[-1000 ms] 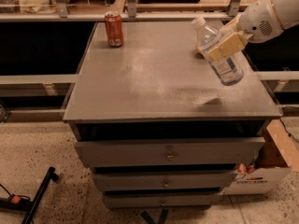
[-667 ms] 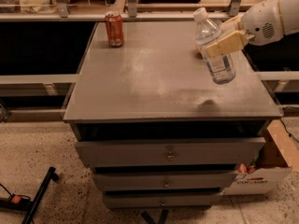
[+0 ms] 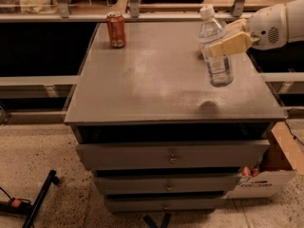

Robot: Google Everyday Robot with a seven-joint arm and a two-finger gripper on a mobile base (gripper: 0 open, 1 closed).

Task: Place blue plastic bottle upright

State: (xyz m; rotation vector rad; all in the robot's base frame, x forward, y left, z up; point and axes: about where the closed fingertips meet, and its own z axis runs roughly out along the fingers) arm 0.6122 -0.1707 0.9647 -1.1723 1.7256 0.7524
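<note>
The gripper [image 3: 218,42], above the right edge of the bench [image 3: 152,84] near its far corner, has flat, blocky, tan fingers [image 3: 231,42]. Behind them a dark seam meets a smooth, rounded white arm shell [image 3: 282,18], which carries a small round patch of dotted holes [image 3: 273,33].

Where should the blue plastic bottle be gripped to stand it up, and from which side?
Around the body below the shoulder, from the view's right, as the gripper, over the right side of the table, grips it. The blue plastic bottle hangs nearly upright, cap up, off the surface; a side grip leaves its base free to land.
</note>
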